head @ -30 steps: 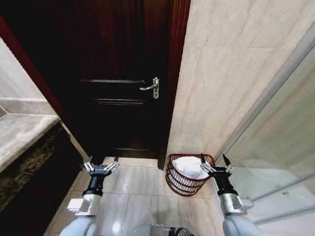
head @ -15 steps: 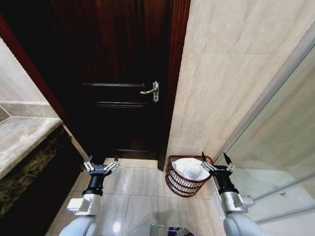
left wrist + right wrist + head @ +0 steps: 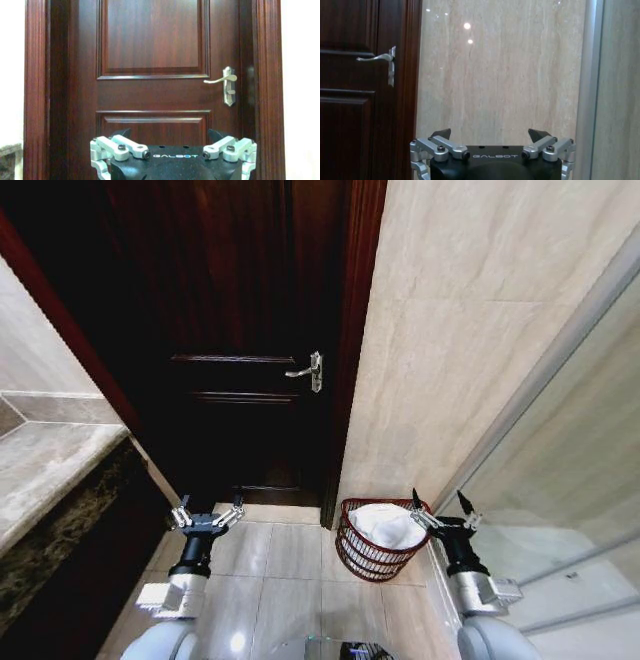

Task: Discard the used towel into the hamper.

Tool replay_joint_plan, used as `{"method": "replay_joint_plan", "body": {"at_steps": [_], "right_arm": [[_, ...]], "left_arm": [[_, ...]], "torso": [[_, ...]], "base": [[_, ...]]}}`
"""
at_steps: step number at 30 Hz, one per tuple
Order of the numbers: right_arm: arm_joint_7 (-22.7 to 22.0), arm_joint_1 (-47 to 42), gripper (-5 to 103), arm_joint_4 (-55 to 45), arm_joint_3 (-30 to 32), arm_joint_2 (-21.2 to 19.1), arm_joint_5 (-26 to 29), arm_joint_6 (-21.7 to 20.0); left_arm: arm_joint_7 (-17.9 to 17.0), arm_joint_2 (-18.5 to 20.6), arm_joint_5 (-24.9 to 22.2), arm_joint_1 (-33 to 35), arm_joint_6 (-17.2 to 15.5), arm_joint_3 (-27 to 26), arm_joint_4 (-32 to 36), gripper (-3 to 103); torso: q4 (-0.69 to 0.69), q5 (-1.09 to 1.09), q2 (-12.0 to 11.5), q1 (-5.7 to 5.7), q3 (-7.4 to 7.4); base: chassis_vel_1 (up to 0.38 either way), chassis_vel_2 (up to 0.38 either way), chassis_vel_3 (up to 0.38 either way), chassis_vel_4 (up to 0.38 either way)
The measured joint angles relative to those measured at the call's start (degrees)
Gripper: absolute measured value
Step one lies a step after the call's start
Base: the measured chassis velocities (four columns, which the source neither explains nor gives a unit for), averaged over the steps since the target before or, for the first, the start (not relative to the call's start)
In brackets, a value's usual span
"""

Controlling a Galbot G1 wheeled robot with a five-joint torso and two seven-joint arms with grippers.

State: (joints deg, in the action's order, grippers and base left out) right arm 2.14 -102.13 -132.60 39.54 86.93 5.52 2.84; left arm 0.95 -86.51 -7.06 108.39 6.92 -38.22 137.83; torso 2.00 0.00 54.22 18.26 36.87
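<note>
Dark wooden door point(image 3: 250, 360) beside a marble wall point(image 3: 470, 340); hamper point(image 3: 378, 538) on the floor at its base, holding a white towel point(image 3: 386, 524). Right gripper point(image 3: 441, 511) and left gripper point(image 3: 208, 514), fingers spread, empty.

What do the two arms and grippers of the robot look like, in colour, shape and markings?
Both match: the left gripper and right gripper have silver metal linkages with dark pointed fingertips on a black body marked GALBOT in white. Behind come a black wrist, a silver block and light grey rounded arm shells.
</note>
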Motion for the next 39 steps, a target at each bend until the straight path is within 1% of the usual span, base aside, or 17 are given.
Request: {"method": "replay_joint_plan", "body": {"at_steps": [7, 11, 14, 19, 25, 30, 32, 36, 39], "right_arm": [[0.0, -0.1, 100, -0.1, 0.0, 0.1, 0.0, 0.1], [0.0, -0.1, 100, -0.2, 0.0, 0.1, 0.0, 0.1], [0.1, 0.0, 100, -0.2, 0.0, 0.0, 0.2, 0.2], [0.1, 0.3, 100, -0.2, 0.1, 0.0, 0.5, 0.2], [0.1, 0.4, 100, -0.2, 0.1, -0.2, 0.5, 0.1], [0.1, 0.3, 100, -0.2, 0.1, -0.4, 0.5, 0.0], [0.1, 0.2, 100, -0.2, 0.1, -0.5, 0.5, 0.0], [0.1, 0.1, 100, -0.2, 0.2, -0.6, 0.5, 0.1], [0.1, 0.0, 100, -0.2, 0.1, -0.6, 0.5, 0.1]], "left_arm": [[0.1, -0.1, 0.1, 0.1, 0.0, -0.1, 0.1, 100], [0.1, -0.1, 0.1, 0.1, 0.0, 0.0, 0.1, 100], [0.5, -0.2, 0.1, 0.1, 0.5, 0.2, 0.1, 100], [0.6, -0.2, 0.3, 0.0, 0.6, 0.6, 0.2, 100], [0.6, -0.5, 0.6, 0.0, 0.6, 0.8, 0.4, 100], [0.6, -0.7, 0.8, 0.1, 0.6, 1.0, 0.4, 100], [0.6, -0.8, 0.9, 0.2, 0.7, 1.0, 0.4, 100], [0.6, -0.8, 0.9, 0.3, 0.7, 1.0, 0.4, 100], [0.3, -1.0, 1.0, 0.6, 0.7, 1.2, 0.4, 100]], "torso": [[0.0, 0.0, 2.1, 0.93, 1.19], [0.0, 0.0, 2.8, 1.25, 1.6], [0.0, 0.0, 4.1, 1.81, 2.26], [0.0, 0.0, 5.2, 2.33, 2.86], [0.0, 0.0, 7.2, 3.24, 3.98], [0.0, 0.0, 8.3, 3.69, 4.6], [0.0, 0.0, 9.2, 4.11, 5.12], [0.0, 0.0, 10.0, 4.45, 5.54], [0.0, 0.0, 11.2, 4.99, 6.2]], "base": [[0.0, 0.0, 0.0, 0.0], [0.0, 0.0, 0.0, 0.0], [0.0, 0.0, 0.0, 0.0], [0.0, 0.0, 0.0, 0.0], [0.0, 0.0, 0.0, 0.0], [0.0, 0.0, 0.0, 0.0], [0.0, 0.0, 0.0, 0.0], [0.0, 0.0, 0.0, 0.0], [0.0, 0.0, 0.0, 0.0]]}}
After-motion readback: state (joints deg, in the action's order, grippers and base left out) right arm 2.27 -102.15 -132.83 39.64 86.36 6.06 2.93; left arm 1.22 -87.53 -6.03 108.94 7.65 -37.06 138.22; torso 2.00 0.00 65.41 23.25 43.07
